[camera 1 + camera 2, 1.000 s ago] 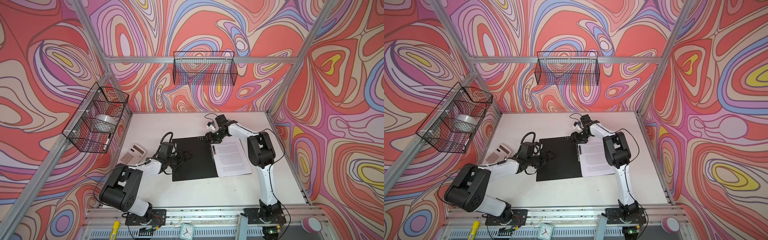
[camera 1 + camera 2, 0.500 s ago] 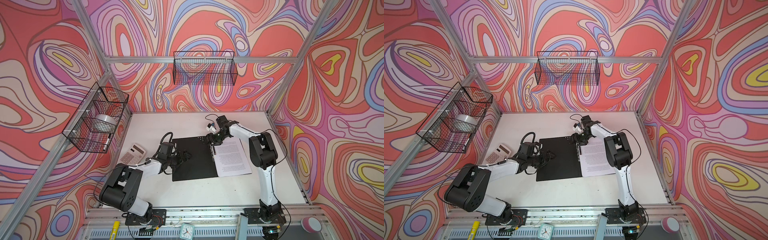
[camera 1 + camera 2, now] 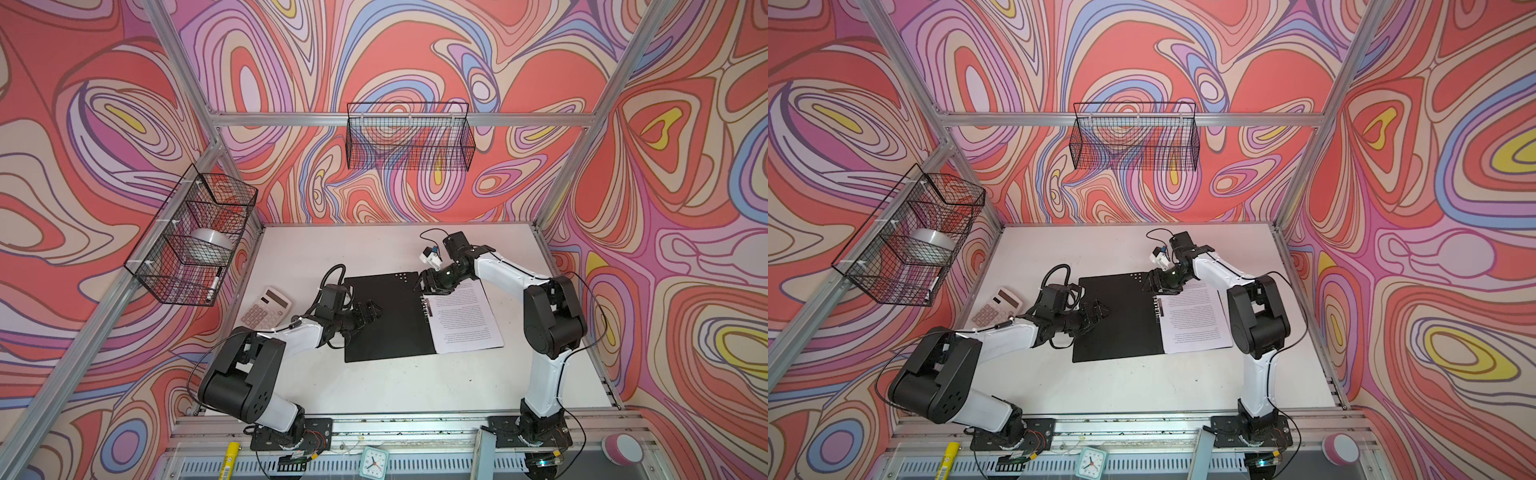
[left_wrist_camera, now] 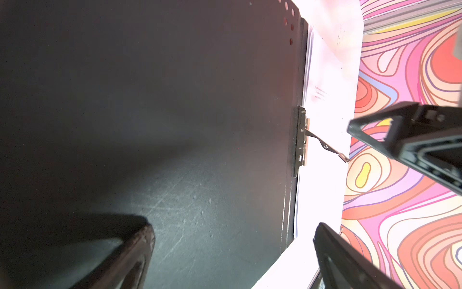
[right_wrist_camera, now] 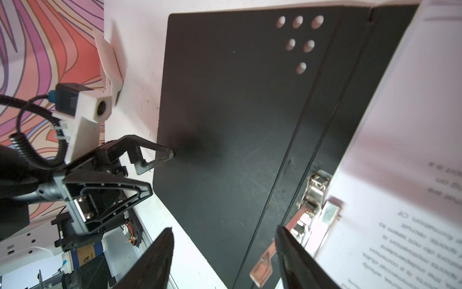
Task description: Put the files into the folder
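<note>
While the folder lies open at mid-table, black inside up, we see the files resting on its right half, edge against the metal spine clip. Our left gripper is spread wide over the left flap. Our right gripper hovers at the spine's far end, jaws parted and empty.

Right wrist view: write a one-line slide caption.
Open right gripper hovers by the metal clip of the open black folder, printed sheets beside it, open left gripper near the outer edge.
</note>
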Motion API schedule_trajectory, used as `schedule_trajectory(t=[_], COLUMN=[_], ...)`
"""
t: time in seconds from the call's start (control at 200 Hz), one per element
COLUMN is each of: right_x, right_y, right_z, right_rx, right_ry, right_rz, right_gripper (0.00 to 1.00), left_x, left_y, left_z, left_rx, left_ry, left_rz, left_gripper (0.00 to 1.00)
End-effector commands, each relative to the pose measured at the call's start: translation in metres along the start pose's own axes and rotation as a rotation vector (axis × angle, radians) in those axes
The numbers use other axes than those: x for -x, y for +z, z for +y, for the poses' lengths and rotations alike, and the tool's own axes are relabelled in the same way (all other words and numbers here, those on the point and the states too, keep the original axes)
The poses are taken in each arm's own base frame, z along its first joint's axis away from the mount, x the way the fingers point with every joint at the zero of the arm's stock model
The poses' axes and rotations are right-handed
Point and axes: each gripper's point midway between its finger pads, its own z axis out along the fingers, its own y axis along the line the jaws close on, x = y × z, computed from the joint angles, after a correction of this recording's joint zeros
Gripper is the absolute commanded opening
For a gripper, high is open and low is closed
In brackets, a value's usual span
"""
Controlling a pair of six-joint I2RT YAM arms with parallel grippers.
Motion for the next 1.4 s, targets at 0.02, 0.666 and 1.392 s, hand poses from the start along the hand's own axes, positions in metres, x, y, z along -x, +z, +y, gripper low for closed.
schedule_trajectory(t=[0.02,0.666,1.392], right_x=[0.002,-0.020,-0.039], right_y=[-0.018,-0.070,-0.013], right_z=[0.009,-0.019,-0.012], right_rx=[-0.006,-0.216,-0.088], right_ry=[0.002,0.473,0.751], right_rz=[-0.053,-0.379,-0.331], right_gripper=[0.68,0.98,0.48], left_x=[-0.023,-0.018,-0.028], left_y=[0.002,-0.004,0.007], left_z=[0.039,0.006,0.021], left_rx=[0.132,0.015,0.054], left_ry=[-0.088,-0.095,-0.103], left_rz=[0.061,0.049,0.044], left_gripper=[1.00,1.00,1.00])
